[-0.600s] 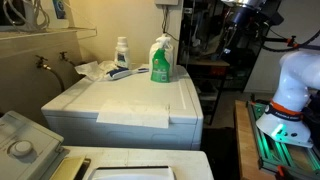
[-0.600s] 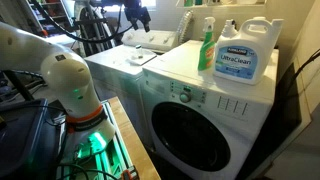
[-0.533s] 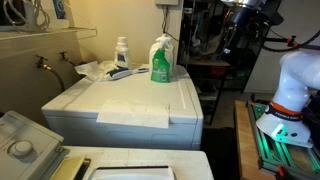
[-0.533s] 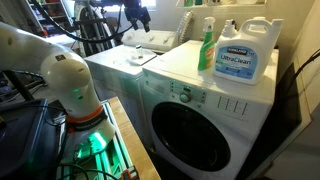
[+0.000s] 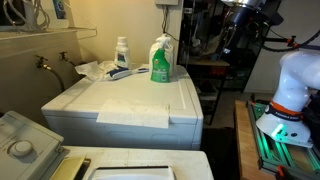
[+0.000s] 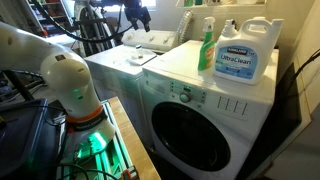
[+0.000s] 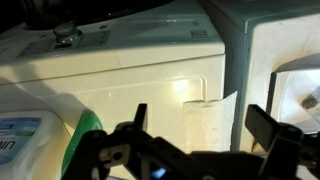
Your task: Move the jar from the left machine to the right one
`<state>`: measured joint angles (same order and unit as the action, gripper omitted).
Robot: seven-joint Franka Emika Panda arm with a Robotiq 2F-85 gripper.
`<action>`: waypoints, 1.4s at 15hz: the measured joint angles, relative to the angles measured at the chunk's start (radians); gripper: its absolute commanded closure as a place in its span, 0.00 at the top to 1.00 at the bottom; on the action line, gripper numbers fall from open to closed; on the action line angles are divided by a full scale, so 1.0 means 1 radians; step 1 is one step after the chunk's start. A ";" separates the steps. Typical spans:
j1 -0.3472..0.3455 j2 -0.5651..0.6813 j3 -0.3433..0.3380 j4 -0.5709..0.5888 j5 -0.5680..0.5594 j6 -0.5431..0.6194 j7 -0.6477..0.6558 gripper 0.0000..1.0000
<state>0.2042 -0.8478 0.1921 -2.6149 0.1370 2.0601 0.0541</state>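
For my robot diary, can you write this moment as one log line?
pincer: open, empty | detergent jug: on front-loader top, untouched | grasp: not yet done

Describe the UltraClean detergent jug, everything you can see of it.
The detergent jug is a large white plastic container with a blue label reading UltraClean, a cap and a moulded handle at the top. It stands upright on top of the front-load washer, near the front edge. A green spray bottle stands close beside it; whether they touch is unclear. Nothing grips it: the gripper is open and apart from it.
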 measured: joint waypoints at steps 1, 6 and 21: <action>0.001 0.020 0.006 0.005 -0.001 0.039 -0.016 1.00; 0.020 0.296 0.050 0.156 -0.003 0.326 -0.195 1.00; 0.212 0.852 0.190 0.750 -0.004 0.366 -0.370 1.00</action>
<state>0.4158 0.0040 0.3823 -1.8651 0.1326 2.4264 -0.3159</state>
